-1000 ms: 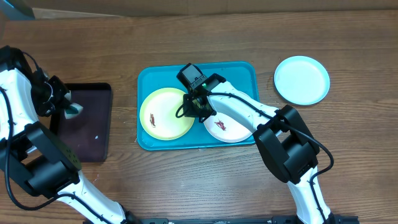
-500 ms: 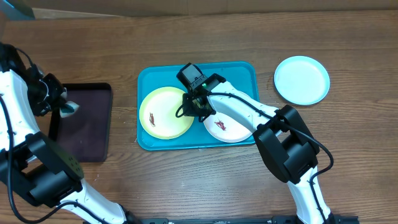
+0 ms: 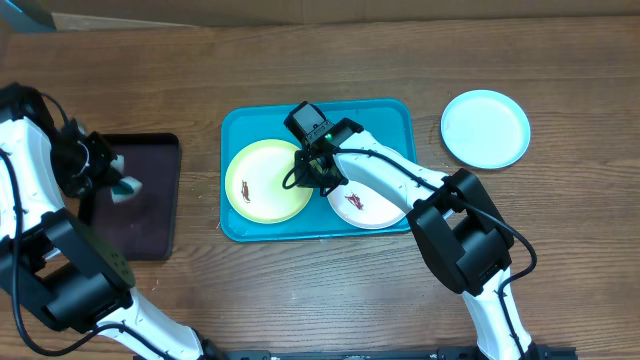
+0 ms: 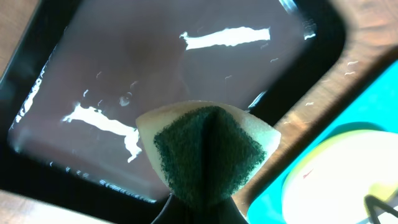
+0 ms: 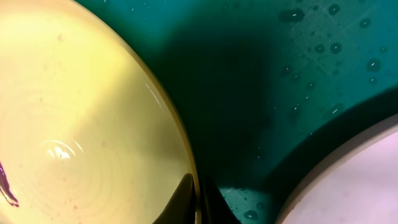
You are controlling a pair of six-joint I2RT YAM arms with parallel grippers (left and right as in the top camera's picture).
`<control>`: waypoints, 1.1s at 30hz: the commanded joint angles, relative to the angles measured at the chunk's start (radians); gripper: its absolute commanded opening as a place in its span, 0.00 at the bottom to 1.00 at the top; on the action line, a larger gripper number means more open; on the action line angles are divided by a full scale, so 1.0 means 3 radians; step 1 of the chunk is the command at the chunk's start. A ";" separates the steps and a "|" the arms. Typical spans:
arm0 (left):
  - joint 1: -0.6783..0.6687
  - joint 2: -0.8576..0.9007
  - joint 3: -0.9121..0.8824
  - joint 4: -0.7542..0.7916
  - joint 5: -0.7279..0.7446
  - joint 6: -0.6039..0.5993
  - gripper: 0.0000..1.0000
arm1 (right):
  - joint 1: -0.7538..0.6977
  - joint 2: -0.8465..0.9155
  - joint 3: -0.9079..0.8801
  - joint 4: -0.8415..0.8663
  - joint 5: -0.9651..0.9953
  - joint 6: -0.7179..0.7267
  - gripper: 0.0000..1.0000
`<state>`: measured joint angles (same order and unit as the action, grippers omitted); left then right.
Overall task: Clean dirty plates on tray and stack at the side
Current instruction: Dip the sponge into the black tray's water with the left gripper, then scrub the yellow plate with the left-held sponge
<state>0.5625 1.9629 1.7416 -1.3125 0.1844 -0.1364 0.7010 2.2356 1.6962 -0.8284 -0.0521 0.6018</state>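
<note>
The plates are thin, stiff plastic: light enough to lift by a pinch on the raised rim, but smooth and, judging by the water beads on the turquoise tray [image 3: 380, 112], likely wet and slippery, so a shallow grip could slide off or let the plate skate when scrubbed. The rim is the only real purchase, since the flat middle offers nothing to close on. The tray sits in the middle of the table [image 3: 560, 230] and carries two plates side by side: the yellow-green plate [image 3: 262, 172] on its left half and the white plate [image 3: 368, 208] on its right half, each with a small dark smear. The mint-blue plate [image 3: 485, 128] lies off the tray, toward the table's right edge, with no smear visible. The right gripper [image 3: 309, 177] is closed on the yellow-green plate's right rim; the right wrist view shows its dark tips on either side of that edge, apparently steadying the plate for wiping. The left gripper [image 3: 108, 180] is clamped on a folded sponge [image 4: 208, 152], green scouring face outward, hanging over the black tray [image 3: 150, 230] near the table's left edge, well apart from the plates. Compared with a second ago, only the left arm has changed: the sponge has shifted a little toward the tray and the table's near edge, while the right arm and all three plates sit where they were
</note>
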 commanded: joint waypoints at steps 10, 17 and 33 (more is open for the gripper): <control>-0.0019 -0.0136 -0.0155 -0.0151 -0.0284 -0.0144 0.04 | -0.0003 0.0066 -0.0042 -0.0064 0.0146 -0.0027 0.05; -0.0032 -0.0533 0.0043 -0.0109 0.0519 -0.0003 0.04 | -0.0003 0.0066 -0.0042 -0.0058 0.0146 -0.0028 0.04; -0.1035 -0.0877 -0.0439 0.0224 0.0909 0.0148 0.04 | -0.0003 0.0066 -0.0042 -0.0017 0.0145 -0.0013 0.04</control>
<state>0.3168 1.6871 1.6756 -1.2743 0.4355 -0.0975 0.7010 2.2356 1.6962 -0.8268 -0.0513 0.6018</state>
